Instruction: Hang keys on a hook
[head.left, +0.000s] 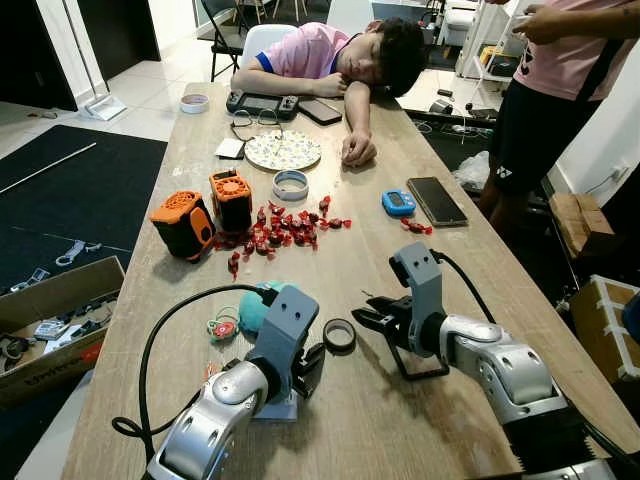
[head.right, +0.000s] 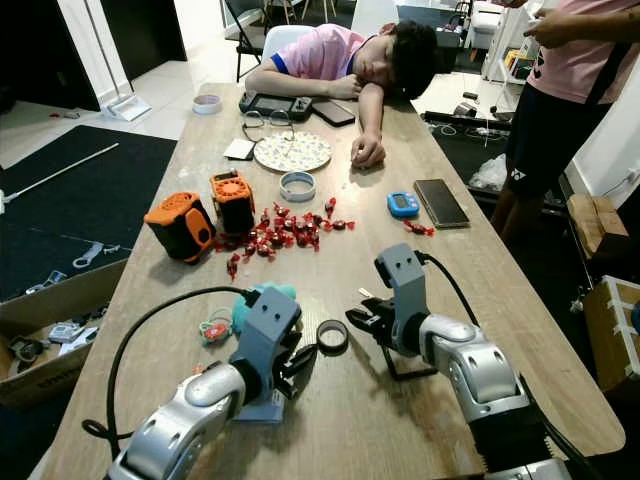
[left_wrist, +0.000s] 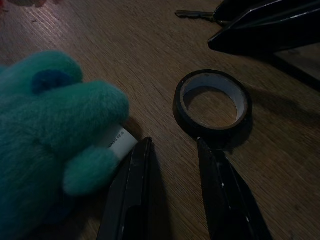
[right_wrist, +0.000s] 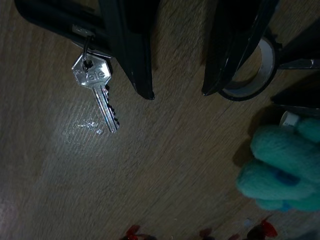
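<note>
Right hand (right_wrist: 177, 92): fingers spread, nothing held, low over the surface (head.left: 420, 260). Key (right_wrist: 97, 90): lying flat just beside one finger, blade running away from its ring. Left hand (left_wrist: 175, 155): spread, farther from the key, beside tape roll (left_wrist: 212, 102).

I hold both arms low and forward, the left gripper (left_wrist: 172, 155) and right gripper (right_wrist: 177, 92) open, fingertips angled toward each other.

On the bench (head.left: 480, 300): one key (right_wrist: 100, 90), two orange boxes (head.left: 183, 222), three tape rolls (head.left: 339, 336), two people (head.left: 340, 55), two grippers (head.left: 370, 318).
</note>
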